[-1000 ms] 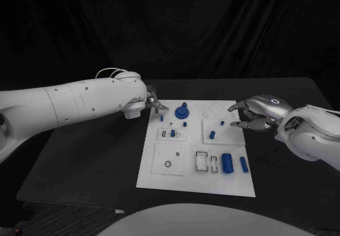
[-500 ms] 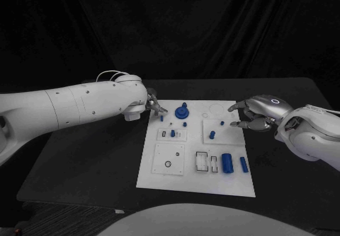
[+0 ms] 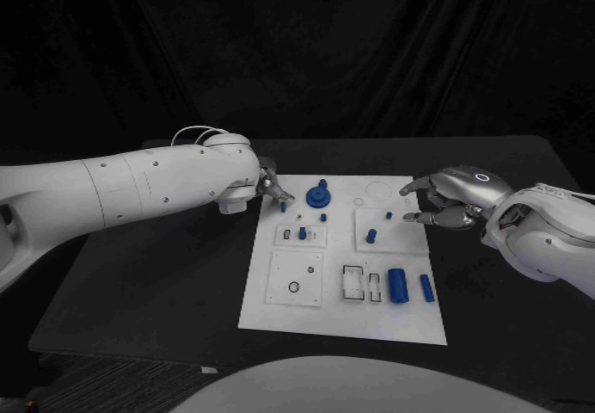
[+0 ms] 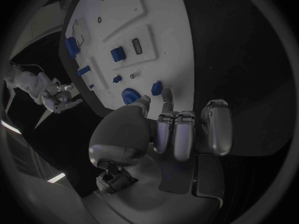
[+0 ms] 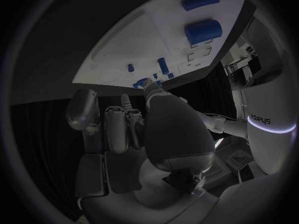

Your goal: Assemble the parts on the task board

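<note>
Small blue peg (image 3: 283,206): upright at task board's (image 3: 341,318) far-left corner, mid-desk (image 3: 149,284). Probably light, rigid, smooth; best pinched by its sides. Left hand (image 3: 268,186) just beside, fingers curled, holding nothing. Right hand (image 3: 446,205) off far-right edge, fingers apart, empty.

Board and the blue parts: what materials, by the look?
Board: looks like matte white plastic, possibly painted sheet; flat, even, no glare, with recessed pockets. Blue parts, e.g. the big cylinder: likely plastic, perhaps printed or moulded; uniform saturated colour, only a soft sheen. Neither can be confirmed from these views.
</note>
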`<control>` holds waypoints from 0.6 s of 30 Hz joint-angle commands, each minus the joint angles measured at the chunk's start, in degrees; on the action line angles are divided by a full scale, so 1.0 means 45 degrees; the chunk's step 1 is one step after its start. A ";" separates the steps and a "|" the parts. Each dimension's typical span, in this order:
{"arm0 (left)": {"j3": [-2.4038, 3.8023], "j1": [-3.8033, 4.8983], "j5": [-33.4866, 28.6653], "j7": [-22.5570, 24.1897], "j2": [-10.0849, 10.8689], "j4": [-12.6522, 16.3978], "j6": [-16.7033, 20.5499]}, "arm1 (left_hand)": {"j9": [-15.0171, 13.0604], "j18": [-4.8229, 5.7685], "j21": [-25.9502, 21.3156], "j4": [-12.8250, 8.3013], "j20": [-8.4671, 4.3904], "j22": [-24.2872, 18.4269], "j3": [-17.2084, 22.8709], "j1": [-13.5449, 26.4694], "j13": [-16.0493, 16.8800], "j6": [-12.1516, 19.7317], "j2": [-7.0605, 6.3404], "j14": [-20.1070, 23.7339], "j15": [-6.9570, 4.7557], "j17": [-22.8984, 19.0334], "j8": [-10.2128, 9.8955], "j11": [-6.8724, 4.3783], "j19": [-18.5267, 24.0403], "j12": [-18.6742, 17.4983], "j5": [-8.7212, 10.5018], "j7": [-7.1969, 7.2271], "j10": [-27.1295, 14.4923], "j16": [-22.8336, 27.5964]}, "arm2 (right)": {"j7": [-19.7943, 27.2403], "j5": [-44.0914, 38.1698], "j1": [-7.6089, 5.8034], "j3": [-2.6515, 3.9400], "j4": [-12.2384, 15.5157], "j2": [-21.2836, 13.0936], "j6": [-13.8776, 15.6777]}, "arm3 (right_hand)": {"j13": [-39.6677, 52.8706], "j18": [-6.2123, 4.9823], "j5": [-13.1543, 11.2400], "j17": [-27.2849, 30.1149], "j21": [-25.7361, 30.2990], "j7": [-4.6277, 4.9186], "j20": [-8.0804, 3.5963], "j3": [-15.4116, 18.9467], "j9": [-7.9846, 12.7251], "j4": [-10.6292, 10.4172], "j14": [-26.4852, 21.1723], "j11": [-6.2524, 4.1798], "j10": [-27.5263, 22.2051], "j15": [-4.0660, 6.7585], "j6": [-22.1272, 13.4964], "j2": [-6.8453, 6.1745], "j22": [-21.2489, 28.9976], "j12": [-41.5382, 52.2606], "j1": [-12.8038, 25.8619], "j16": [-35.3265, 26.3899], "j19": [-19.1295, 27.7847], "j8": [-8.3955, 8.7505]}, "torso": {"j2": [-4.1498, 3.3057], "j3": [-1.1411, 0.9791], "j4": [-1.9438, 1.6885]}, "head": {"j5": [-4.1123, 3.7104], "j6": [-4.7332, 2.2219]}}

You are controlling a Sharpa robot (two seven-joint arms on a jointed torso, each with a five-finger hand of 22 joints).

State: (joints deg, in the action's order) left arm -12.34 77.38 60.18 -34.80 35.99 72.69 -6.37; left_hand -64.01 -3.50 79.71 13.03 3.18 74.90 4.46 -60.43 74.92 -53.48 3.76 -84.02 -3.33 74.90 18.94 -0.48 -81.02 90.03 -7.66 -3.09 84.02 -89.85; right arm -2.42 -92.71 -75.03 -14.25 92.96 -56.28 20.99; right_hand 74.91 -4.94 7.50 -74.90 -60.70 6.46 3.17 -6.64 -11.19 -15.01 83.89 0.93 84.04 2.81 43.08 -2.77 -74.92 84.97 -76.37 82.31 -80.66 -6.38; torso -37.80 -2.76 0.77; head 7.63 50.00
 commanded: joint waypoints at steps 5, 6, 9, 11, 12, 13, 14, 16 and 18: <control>0.0011 -0.0057 0.0029 0.0298 -0.0074 -0.0028 -0.0269 | 0.0035 0.0027 -0.0092 -0.0149 -0.0021 0.1547 0.0056 -0.0241 0.3351 -0.0155 0.0041 -0.1329 -0.0036 0.3355 -0.0036 -0.0085 -0.0005 -0.0007 -0.0363 0.0047 0.1329 -0.0034 | -0.0122 -0.0019 0.0032 0.0008 0.0000 -0.0007 0.0037 | 0.1994 -0.0151 0.0072 -0.1667 0.0043 -0.0026 -0.0019 0.0045 0.0010 0.0065 0.0900 -0.0083 0.0238 0.0093 0.0073 0.0090 -0.1524 -0.0066 0.0029 -0.0067 0.0057 0.0075 | 0.0004 -0.0001 -0.0012 | -0.0047 -0.0001; 0.0011 -0.0065 0.0029 0.0302 -0.0082 -0.0045 -0.0293 | 0.0040 0.0024 -0.0105 -0.0171 -0.0027 0.1542 0.0070 -0.0273 0.3351 -0.0162 0.0046 -0.1329 -0.0041 0.3355 -0.0050 -0.0091 0.0003 -0.0007 -0.0438 0.0052 0.1329 -0.0034 | -0.0123 -0.0019 0.0032 0.0008 0.0000 -0.0010 0.0034 | 0.1994 -0.0151 0.0072 -0.1667 0.0043 -0.0026 -0.0019 0.0045 0.0010 0.0065 0.0900 -0.0083 0.0238 0.0093 0.0073 0.0090 -0.1524 -0.0066 0.0029 -0.0067 0.0057 0.0075 | 0.0002 -0.0003 -0.0008 | -0.0042 -0.0001; 0.0011 -0.0079 0.0029 0.0307 -0.0090 -0.0064 -0.0338 | 0.0056 0.0021 -0.0126 -0.0247 -0.0045 0.1545 0.0121 -0.0380 0.3351 -0.0185 0.0058 -0.1329 -0.0054 0.3355 -0.0095 -0.0106 0.0012 -0.0007 -0.0682 0.0071 0.1329 -0.0034 | -0.0128 -0.0019 0.0032 0.0008 -0.0001 -0.0013 0.0024 | 0.1994 -0.0151 0.0072 -0.1667 0.0043 -0.0026 -0.0019 0.0045 0.0010 0.0065 0.0900 -0.0083 0.0238 0.0093 0.0073 0.0090 -0.1524 -0.0066 0.0029 -0.0067 0.0057 0.0075 | 0.0001 -0.0004 -0.0001 | -0.0065 -0.0001; 0.0011 -0.0088 0.0029 0.0312 -0.0092 -0.0067 -0.0367 | 0.0060 0.0021 -0.0127 -0.0262 -0.0047 0.1548 0.0131 -0.0400 0.3351 -0.0188 0.0059 -0.1329 -0.0058 0.3355 -0.0107 -0.0109 0.0011 -0.0007 -0.0731 0.0074 0.1329 -0.0034 | -0.0130 -0.0019 0.0032 0.0008 -0.0004 -0.0013 0.0017 | 0.1978 -0.0155 0.0076 -0.1647 0.0076 -0.0026 -0.0020 0.0047 0.0015 0.0066 0.0896 -0.0083 0.0228 0.0094 0.0082 0.0098 -0.1514 -0.0080 0.0030 -0.0090 0.0061 0.0077 | -0.0001 -0.0005 -0.0001 | -0.0058 -0.0001; 0.0011 -0.0091 0.0029 0.0314 -0.0092 -0.0066 -0.0382 | 0.0068 0.0021 -0.0135 -0.0313 -0.0057 0.1553 0.0172 -0.0469 0.3351 -0.0200 0.0065 -0.1329 -0.0066 0.3355 -0.0134 -0.0120 0.0012 -0.0007 -0.0920 0.0084 0.1329 -0.0034 | -0.0130 -0.0019 0.0032 0.0008 -0.0006 -0.0011 0.0014 | 0.1978 -0.0155 0.0076 -0.1647 0.0076 -0.0026 -0.0020 0.0047 0.0015 0.0066 0.0896 -0.0083 0.0228 0.0094 0.0082 0.0098 -0.1514 -0.0080 0.0030 -0.0090 0.0061 0.0077 | -0.0001 -0.0007 -0.0001 | -0.0059 -0.0001; 0.0011 -0.0095 0.0029 0.0317 -0.0092 -0.0064 -0.0396 | 0.0074 0.0020 -0.0144 -0.0375 -0.0064 0.1556 0.0215 -0.0544 0.3351 -0.0208 0.0060 -0.1329 -0.0076 0.3355 -0.0157 -0.0129 0.0015 -0.0007 -0.1089 0.0095 0.1329 -0.0034 | -0.0130 -0.0019 0.0032 0.0008 -0.0010 -0.0008 0.0011 | 0.1978 -0.0155 0.0076 -0.1647 0.0076 -0.0026 -0.0020 0.0047 0.0015 0.0066 0.0896 -0.0083 0.0228 0.0094 0.0082 0.0098 -0.1514 -0.0080 0.0030 -0.0090 0.0061 0.0077 | -0.0003 -0.0008 0.0000 | -0.0059 -0.0001; 0.0011 -0.0096 0.0029 0.0319 -0.0092 -0.0062 -0.0402 | 0.0074 0.0020 -0.0144 -0.0375 -0.0064 0.1556 0.0215 -0.0544 0.3351 -0.0208 0.0060 -0.1329 -0.0076 0.3355 -0.0157 -0.0129 0.0015 -0.0007 -0.1089 0.0095 0.1329 -0.0034 | -0.0129 -0.0019 0.0032 0.0008 -0.0012 -0.0006 0.0010 | 0.1978 -0.0155 0.0076 -0.1647 0.0076 -0.0026 -0.0020 0.0047 0.0015 0.0066 0.0896 -0.0083 0.0228 0.0094 0.0082 0.0098 -0.1514 -0.0080 0.0030 -0.0090 0.0061 0.0077 | -0.0003 -0.0009 0.0000 | -0.0058 -0.0001; 0.0011 -0.0104 0.0029 0.0329 -0.0091 -0.0050 -0.0424 | 0.0081 0.0019 -0.0159 -0.0448 -0.0075 0.1559 0.0281 -0.0634 0.3351 -0.0229 0.0064 -0.1329 -0.0087 0.3355 -0.0187 -0.0143 0.0020 -0.0007 -0.1305 0.0110 0.1329 -0.0034 | -0.0125 -0.0019 0.0036 0.0008 -0.0024 0.0003 0.0006 | 0.1978 -0.0155 0.0076 -0.1647 0.0076 -0.0026 -0.0020 0.0047 0.0015 0.0066 0.0896 -0.0083 0.0228 0.0094 0.0082 0.0098 -0.1514 -0.0080 0.0030 -0.0090 0.0061 0.0077 | -0.0004 -0.0012 0.0001 | -0.0060 -0.0001; 0.0011 -0.0110 0.0029 0.0339 -0.0088 -0.0037 -0.0437 | 0.0082 0.0017 -0.0168 -0.0477 -0.0079 0.1558 0.0306 -0.0667 0.3351 -0.0242 0.0062 -0.1329 -0.0092 0.3355 -0.0195 -0.0148 0.0024 -0.0007 -0.1387 0.0117 0.1329 -0.0034 | -0.0121 -0.0019 0.0052 0.0008 -0.0036 0.0010 0.0003 | 0.1978 -0.0155 0.0076 -0.1647 0.0076 -0.0026 -0.0020 0.0047 0.0015 0.0066 0.0896 -0.0083 0.0228 0.0094 0.0082 0.0098 -0.1514 -0.0080 0.0030 -0.0090 0.0061 0.0077 | -0.0003 -0.0012 0.0000 | -0.0057 -0.0001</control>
State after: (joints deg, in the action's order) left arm -12.33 77.01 60.26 -34.30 35.70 72.38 -7.46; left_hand -63.73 -3.50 79.33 11.20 3.17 74.90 5.96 -62.97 74.92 -54.25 4.01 -84.04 -3.35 74.90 18.25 -0.85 -81.02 90.03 -13.72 -2.46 84.09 -89.85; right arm -2.42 -92.69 -74.99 -14.25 92.81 -56.25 20.97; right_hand 74.90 -4.95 7.50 -74.90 -60.70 6.46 3.17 -6.48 -11.20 -14.85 83.89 0.93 84.04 2.81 43.08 -2.77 -74.91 84.98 -76.37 82.08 -80.66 -6.38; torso -37.80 -2.80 0.76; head 7.36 50.00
